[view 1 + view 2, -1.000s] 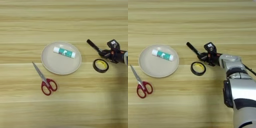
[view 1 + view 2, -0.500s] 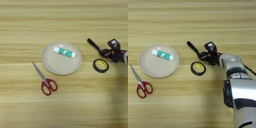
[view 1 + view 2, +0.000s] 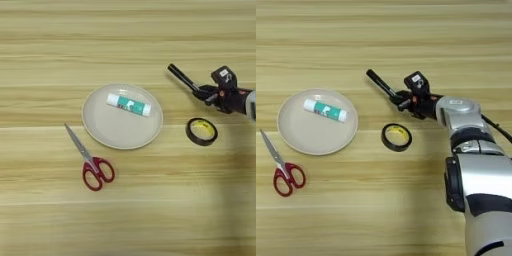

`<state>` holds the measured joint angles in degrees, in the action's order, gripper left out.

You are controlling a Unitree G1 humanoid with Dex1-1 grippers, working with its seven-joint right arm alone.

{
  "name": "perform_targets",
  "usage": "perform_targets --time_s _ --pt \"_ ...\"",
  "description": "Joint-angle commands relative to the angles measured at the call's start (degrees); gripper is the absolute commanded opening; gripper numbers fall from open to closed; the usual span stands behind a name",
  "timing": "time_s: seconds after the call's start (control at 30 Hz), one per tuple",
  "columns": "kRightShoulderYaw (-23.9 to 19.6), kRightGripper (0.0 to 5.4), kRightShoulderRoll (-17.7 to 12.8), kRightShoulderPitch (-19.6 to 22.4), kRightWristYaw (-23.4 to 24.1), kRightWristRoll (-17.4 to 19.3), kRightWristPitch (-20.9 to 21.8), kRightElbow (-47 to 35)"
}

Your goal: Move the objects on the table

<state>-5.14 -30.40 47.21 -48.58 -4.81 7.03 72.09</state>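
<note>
table (image 3: 125, 210): light tan wood grain with plank stripes, what I saw
marker pen (image 3: 381, 84): plain black
tape ring (image 3: 396, 137): black, yellowish inside
scissors (image 3: 90, 160): red handles, metal blades
plate (image 3: 100, 132): beige
glue stick (image 3: 128, 104): white with green label
forearm (image 3: 468, 135): silver, I noted

**Non-task items in view**

Plate (image 3: 107, 132): round, shallow, beige, lying flat at centre-left. Glue stick (image 3: 128, 105): white tube with a green label, lying on its side across the plate's far half, angled slightly.
</note>
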Motion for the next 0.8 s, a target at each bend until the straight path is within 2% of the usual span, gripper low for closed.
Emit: perform_targets --time_s 0.03,0.37,0.8 --pt "-0.3 0.86 -1.4 5.3 -0.4 1.7 2.3 -5.7" --pt "0.5 0.86 -0.2 2.7 -4.6 4.0 1.4 -17.7" --pt "4.3 0.86 3.7 -3.8 -7.5 6.2 -5.5 -37.9"
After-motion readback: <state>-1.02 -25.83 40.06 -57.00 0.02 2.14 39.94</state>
